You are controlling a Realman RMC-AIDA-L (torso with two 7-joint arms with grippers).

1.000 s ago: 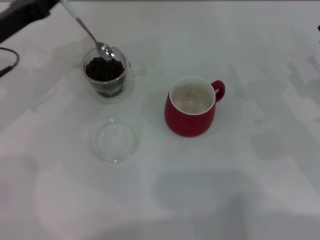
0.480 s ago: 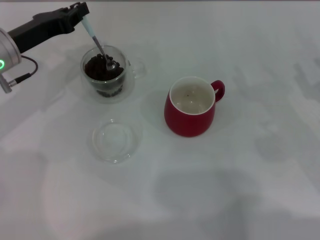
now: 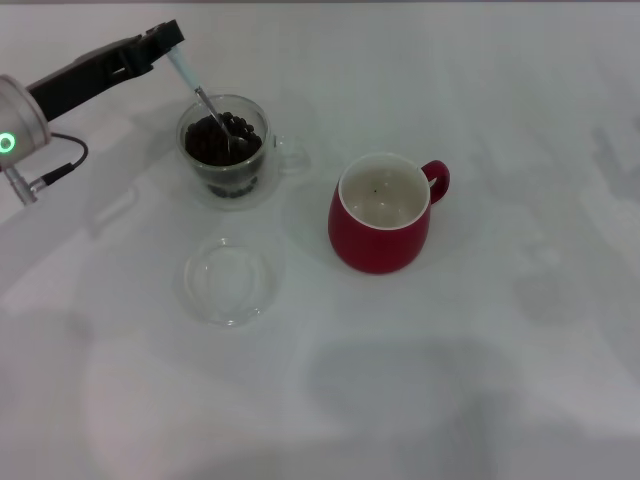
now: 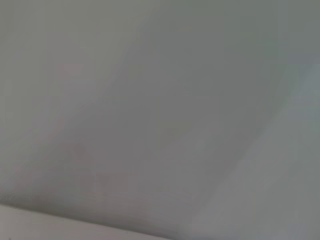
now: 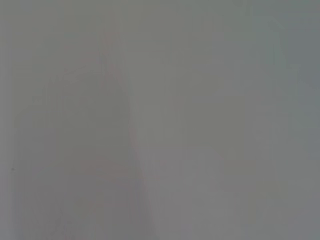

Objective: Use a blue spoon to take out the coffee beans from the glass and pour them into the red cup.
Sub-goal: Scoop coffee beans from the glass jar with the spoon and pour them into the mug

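In the head view the glass (image 3: 228, 148) stands at the back left of the white table, holding the coffee beans (image 3: 215, 143). My left gripper (image 3: 165, 40) is above and behind the glass, shut on the pale handle of the blue spoon (image 3: 205, 103). The spoon slants down into the glass and its bowl is among the beans. The red cup (image 3: 382, 213) stands to the right of the glass, white inside, handle at its right. Both wrist views show only blank grey. My right gripper is out of view.
A flat clear round glass dish (image 3: 230, 281) lies in front of the glass, to the left of the red cup. A black cable (image 3: 55, 165) hangs from my left arm at the far left edge.
The spoon's bowl went from above the glass rim down into the beans. The glass has shifted a little to the right. My left arm has come further into view.
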